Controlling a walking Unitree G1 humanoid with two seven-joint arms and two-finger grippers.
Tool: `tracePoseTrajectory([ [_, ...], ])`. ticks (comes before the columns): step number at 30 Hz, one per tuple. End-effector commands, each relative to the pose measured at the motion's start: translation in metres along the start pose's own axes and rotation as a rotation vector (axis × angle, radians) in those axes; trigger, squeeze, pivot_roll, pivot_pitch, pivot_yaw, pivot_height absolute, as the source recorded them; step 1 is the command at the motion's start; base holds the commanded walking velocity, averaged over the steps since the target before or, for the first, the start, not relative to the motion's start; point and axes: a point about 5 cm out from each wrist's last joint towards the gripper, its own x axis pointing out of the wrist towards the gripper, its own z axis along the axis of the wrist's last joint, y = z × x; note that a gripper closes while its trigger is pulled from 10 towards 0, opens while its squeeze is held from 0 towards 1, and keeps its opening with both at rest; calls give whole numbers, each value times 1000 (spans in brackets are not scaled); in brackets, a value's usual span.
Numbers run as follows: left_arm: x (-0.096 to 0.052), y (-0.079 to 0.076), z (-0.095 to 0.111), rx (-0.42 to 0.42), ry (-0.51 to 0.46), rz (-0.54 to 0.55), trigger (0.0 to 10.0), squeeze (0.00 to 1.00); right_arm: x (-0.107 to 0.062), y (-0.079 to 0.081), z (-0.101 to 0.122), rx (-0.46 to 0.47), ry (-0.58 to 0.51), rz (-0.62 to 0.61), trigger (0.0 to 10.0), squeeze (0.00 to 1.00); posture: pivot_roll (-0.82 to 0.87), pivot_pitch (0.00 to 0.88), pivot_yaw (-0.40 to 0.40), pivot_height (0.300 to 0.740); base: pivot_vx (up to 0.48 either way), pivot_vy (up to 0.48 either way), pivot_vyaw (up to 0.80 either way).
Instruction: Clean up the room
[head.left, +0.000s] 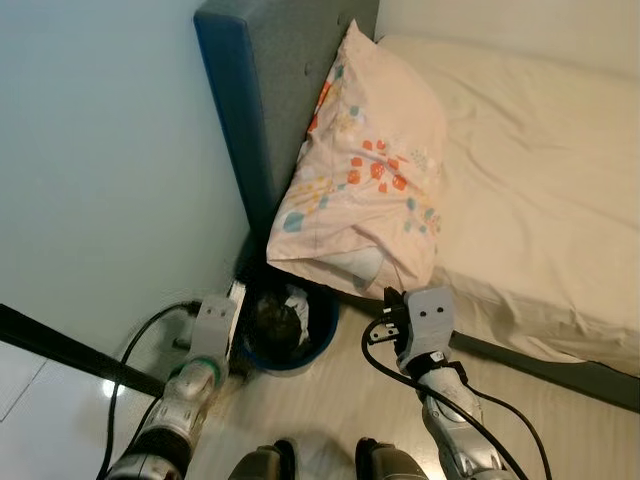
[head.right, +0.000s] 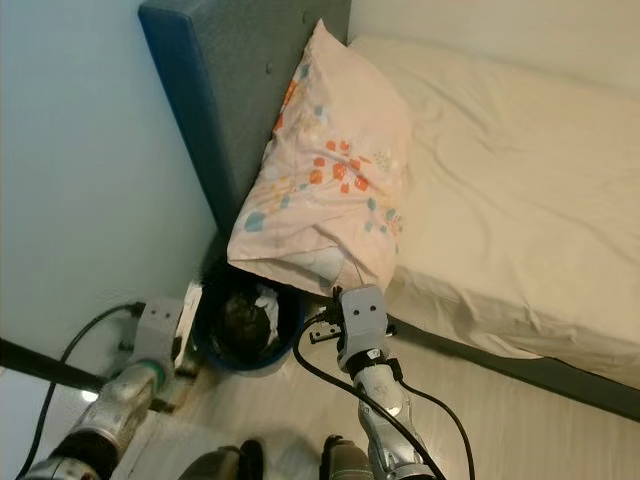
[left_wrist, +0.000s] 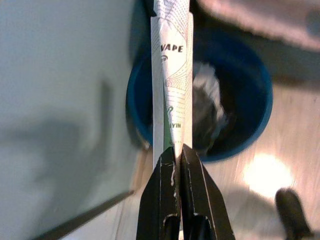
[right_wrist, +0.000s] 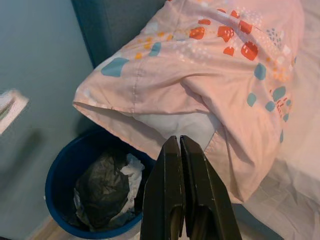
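Left gripper (left_wrist: 176, 152) pinching folded paper box (left_wrist: 172, 75) above blue bin (left_wrist: 250, 125) | right gripper (right_wrist: 180, 145) shut, empty | pillow (head.left: 365, 180) at 12 o'clock overhangs bin, box might clip it and miss lol

1. A bed (head.left: 540, 190) with a cream sheet lies on the right of the scene, running to the far side.
2. A grey-blue headboard (head.left: 270, 110) stands against the pale wall (head.left: 100, 160) on the left.
3. A pale wooden floor (head.left: 330, 400) spreads in the near part, with a bright glare patch on it.
4. A dark bed frame edge (head.left: 560, 370) runs under the sheet at the near right.
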Motion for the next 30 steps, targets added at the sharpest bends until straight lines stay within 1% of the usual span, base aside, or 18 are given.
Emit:
tracePoseTrajectory([
  [1, -1, 1, -9, -24, 33, 16, 10000, 0, -4, -1, -6, 13, 34, -15, 10000, 0, -72, 215, 104, 740, 0, 0, 0],
  [2, 0, 0, -5, -31, 26, 18, 10000, 0, -3, -1, -6, 15, 35, -17, 10000, 0, -73, 217, 100, 740, 0, 0, 0],
  [3, 3, -3, 7, -44, -4, 19, 10000, 0, -1, 1, -4, 19, 29, -11, 10000, 0, -73, 222, 103, 740, 0, 0, 0],
  [4, 6, -5, 18, -31, -38, 9, 10000, 0, 0, 4, -1, 22, 18, -4, 10000, 0, -75, 223, 104, 740, 0, 0, 0],
  [5, 6, -5, 18, -31, -38, 9, 10000, 0, 0, 4, -1, 22, 18, -4, 10000, 0, -75, 223, 104, 740, 0, 0, 0],
  [7, 8, -5, 30, -15, -73, 8, 10000, 0, 2, 5, 1, 40, 12, -15, 10000, 0, -86, 227, 116, 740, 0, 0, 0],
  [9, 8, -3, 30, -6, -76, 10, 10000, 0, 2, 5, 1, 44, 12, -20, 10000, 0, -88, 236, 118, 740, 0, 0, 0],
  [10, 7, 1, 25, 0, -66, 17, 10000, 0, 1, 5, 1, 48, 14, -26, 10000, 0, -89, 230, 118, 740, 0, 0, 0],
  [12, 7, 1, 25, 0, -66, 17, 10000, 0, 1, 5, 1, 48, 14, -26, 10000, 0, -89, 230, 118, 740, 0, 0, 0],
  [13, 6, 5, 19, -7, -46, 22, 10000, 0, 1, 4, 2, 59, 14, -34, 10000, 0, -91, 247, 123, 740, 0, 0, 0],
  [15, 3, 9, 9, 13, -24, 18, 10000, 0, -1, 2, 4, 58, 4, -36, 10000, 0, -88, 245, 127, 740, 0, 0, 0],
  [18, 2, 12, 2, -3, 0, 36, 10000, 0, -3, -1, 2, 67, 17, -61, 10000, 0, -80, 254, 126, 740, 0, 0, 0],
  [23, 1, 14, 2, 1, -6, 57, 10000, 0, -2, -6, 5, 82, 11, -86, 10000, 0, -72, 275, 126, 740, 0, 0, 0],
  [24, 0, 15, -1, 21, 8, 55, 10000, 0, -2, -7, 6, 85, 9, -90, 10000, 0, -76, 288, 130, 740, 0, 0, 0],
  [25, 0, 15, -1, 21, 8, 55, 10000, 0, -2, -7, 6, 85, 9, -90, 10000, 0, -76, 288, 130, 740, 0, 0, 0],
  [27, -3, 18, -11, 57, 39, 54, 10000, 0, -3, -10, 8, 82, 7, -100, 10000, 0, -75, 299, 137, 740, 0, 0, 0],
  [28, -3, 18, -11, 57, 39, 54, 10000, 0, -3, -10, 8, 82, 7, -100, 10000, 0, -75, 299, 137, 740, 0, 0, 0],
  [30, -6, 22, -19, 62, 64, 62, 10000, 0, -5, -13, 7, 85, 15, -120, 10000, 0, -76, 302, 136, 740, 0, 0, 0],
])
